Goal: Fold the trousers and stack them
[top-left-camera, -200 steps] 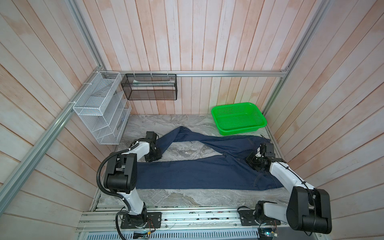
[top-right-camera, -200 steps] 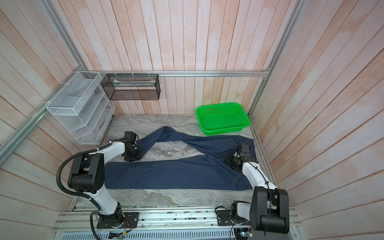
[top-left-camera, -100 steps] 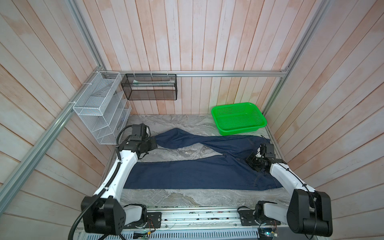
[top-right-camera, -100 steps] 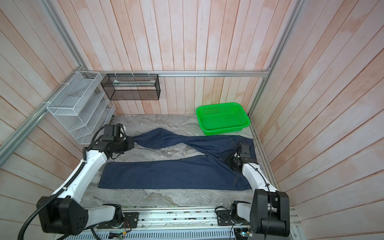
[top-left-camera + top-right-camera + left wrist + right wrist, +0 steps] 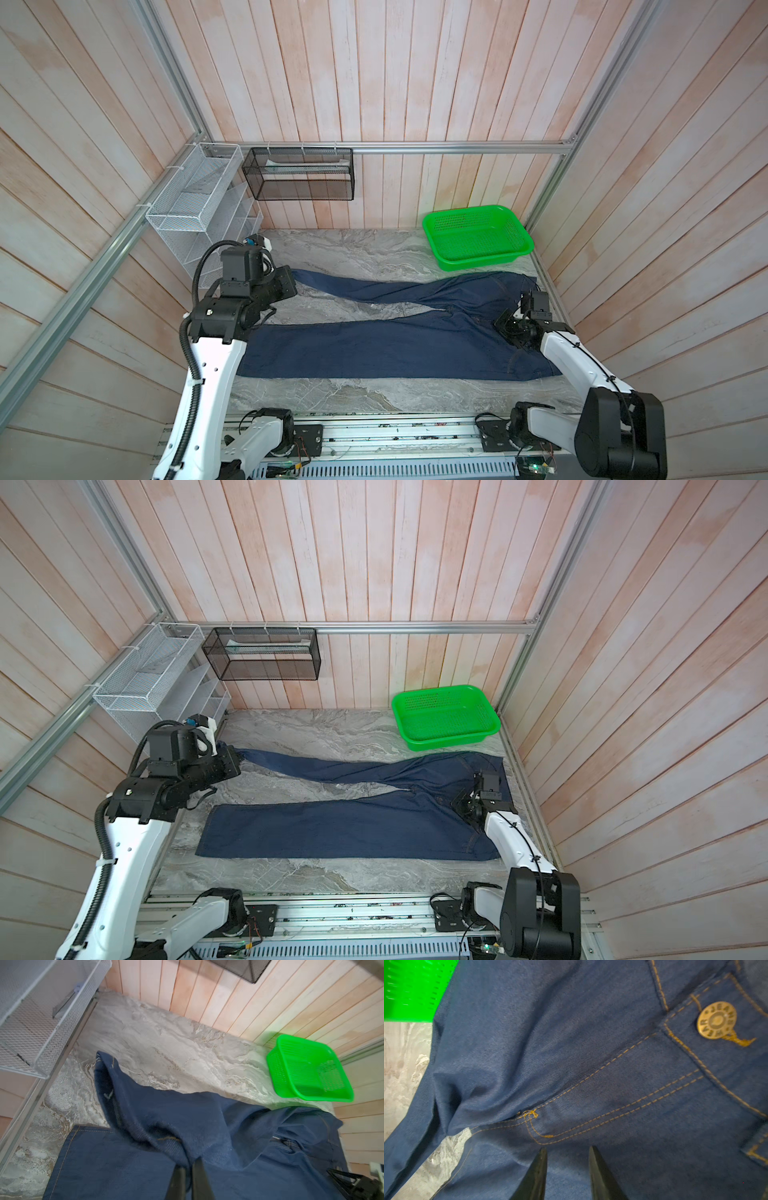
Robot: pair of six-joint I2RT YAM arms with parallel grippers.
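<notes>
As my left fingers [image 5: 201,1178] clamp one cuff [image 5: 166,1142] of the trousers [image 5: 395,349] spread on the tabletop [image 5: 353,257], my right fingers [image 5: 599,1172], apart, seem to pin the fly [image 5: 612,1105]; next I lay leg over leg

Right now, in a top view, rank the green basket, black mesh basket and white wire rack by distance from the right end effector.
1. green basket, back right corner, just beyond the right end effector.
2. black mesh basket, on the back wall.
3. white wire rack, far left wall.
</notes>
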